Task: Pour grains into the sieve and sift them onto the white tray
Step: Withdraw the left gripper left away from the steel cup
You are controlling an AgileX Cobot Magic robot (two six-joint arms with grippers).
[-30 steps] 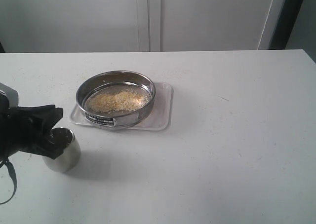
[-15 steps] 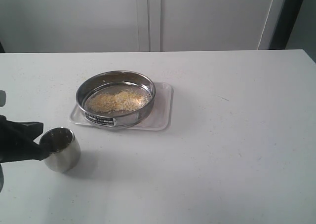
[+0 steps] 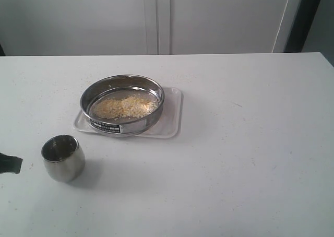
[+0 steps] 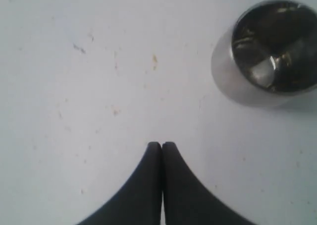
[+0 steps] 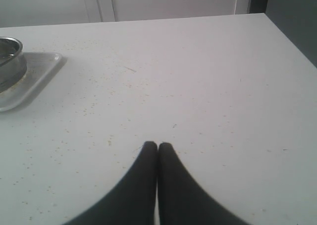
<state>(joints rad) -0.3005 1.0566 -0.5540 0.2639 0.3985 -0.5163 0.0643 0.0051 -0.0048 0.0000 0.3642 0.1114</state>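
The sieve point(image 3: 122, 105) stands on the white tray point(image 3: 169, 119) near the table's middle, with a heap of golden grains point(image 3: 124, 106) on its mesh. In the right wrist view the sieve point(image 5: 10, 61) and the tray point(image 5: 34, 79) show at the edge. My left gripper point(image 4: 161, 144) is shut and empty over bare table, apart from the steel cup; only its tip point(image 3: 10, 164) shows at the exterior view's left edge. My right gripper point(image 5: 157, 145) is shut and empty above the table, well away from the tray; it is out of the exterior view.
A small rounded steel cup point(image 3: 63, 157) stands upright at the front left, looking empty inside in the left wrist view point(image 4: 272, 49). Stray grains speckle the white table point(image 5: 198, 86). A pale wall with panels rises behind the table's far edge.
My left gripper has let go of the steel cup and drawn back to the left, almost out of the exterior view. The cup stays upright in place.
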